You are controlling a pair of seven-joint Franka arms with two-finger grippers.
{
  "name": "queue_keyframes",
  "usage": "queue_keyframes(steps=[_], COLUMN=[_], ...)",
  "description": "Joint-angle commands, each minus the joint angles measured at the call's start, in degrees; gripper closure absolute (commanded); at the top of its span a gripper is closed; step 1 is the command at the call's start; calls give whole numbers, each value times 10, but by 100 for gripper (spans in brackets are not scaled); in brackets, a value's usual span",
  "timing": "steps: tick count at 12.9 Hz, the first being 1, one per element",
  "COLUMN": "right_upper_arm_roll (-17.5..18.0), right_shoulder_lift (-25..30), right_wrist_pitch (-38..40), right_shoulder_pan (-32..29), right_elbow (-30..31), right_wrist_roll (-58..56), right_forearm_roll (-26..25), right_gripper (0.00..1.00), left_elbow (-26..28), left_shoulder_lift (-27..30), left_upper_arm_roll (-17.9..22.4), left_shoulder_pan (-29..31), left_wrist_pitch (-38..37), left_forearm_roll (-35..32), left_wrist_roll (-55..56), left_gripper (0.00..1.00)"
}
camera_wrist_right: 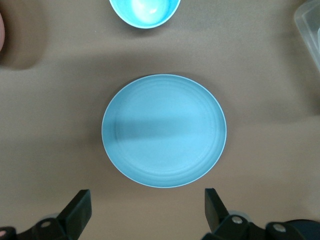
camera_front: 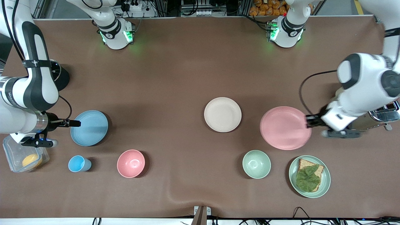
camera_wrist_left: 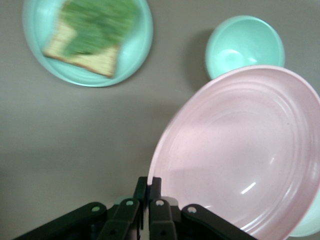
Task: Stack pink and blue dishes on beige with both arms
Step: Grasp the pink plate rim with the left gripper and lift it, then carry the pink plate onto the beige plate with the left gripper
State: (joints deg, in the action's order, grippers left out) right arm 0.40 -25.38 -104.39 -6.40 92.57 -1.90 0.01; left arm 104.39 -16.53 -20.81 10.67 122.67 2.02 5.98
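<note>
Your left end effector (camera_front: 307, 121) is clamped on the pink plate (camera_front: 285, 127) rim, right of center. Right end effector (camera_front: 76, 123) gapes above the blue plate (camera_front: 89, 127), left side. Stiff, light, slick: pinch the rims.

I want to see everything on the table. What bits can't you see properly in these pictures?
- Toaster, front view: mostly covered by the left arm.
- Yellow thing in the clear box, front view: too small to name; right arm overlaps the box.
- Green bowl, left wrist view: partly covered by the pink plate.
- Blue cup, right wrist view: cut off by the edge.
</note>
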Motion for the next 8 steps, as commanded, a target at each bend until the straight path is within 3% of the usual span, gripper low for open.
queue_keyframes(steps=[1,8], right_upper_arm_roll=[3,3], right_shoulder_lift=[5,-54], right_wrist_pitch=[0,-89], right_shoulder_pan=[-1,-38], right_elbow=[3,26], right_wrist_roll=[3,-41], right_forearm_roll=[-3,-3], right_gripper=[0,0], left_elbow=[-31,-37], left_shoulder_lift=[-41,-71], left_upper_arm_roll=[-2,-1], left_shoulder_pan=[-38,-118], left_wrist_pitch=[-2,32], left_forearm_roll=[11,8], left_wrist_roll=[29,144], left_gripper=[100,100])
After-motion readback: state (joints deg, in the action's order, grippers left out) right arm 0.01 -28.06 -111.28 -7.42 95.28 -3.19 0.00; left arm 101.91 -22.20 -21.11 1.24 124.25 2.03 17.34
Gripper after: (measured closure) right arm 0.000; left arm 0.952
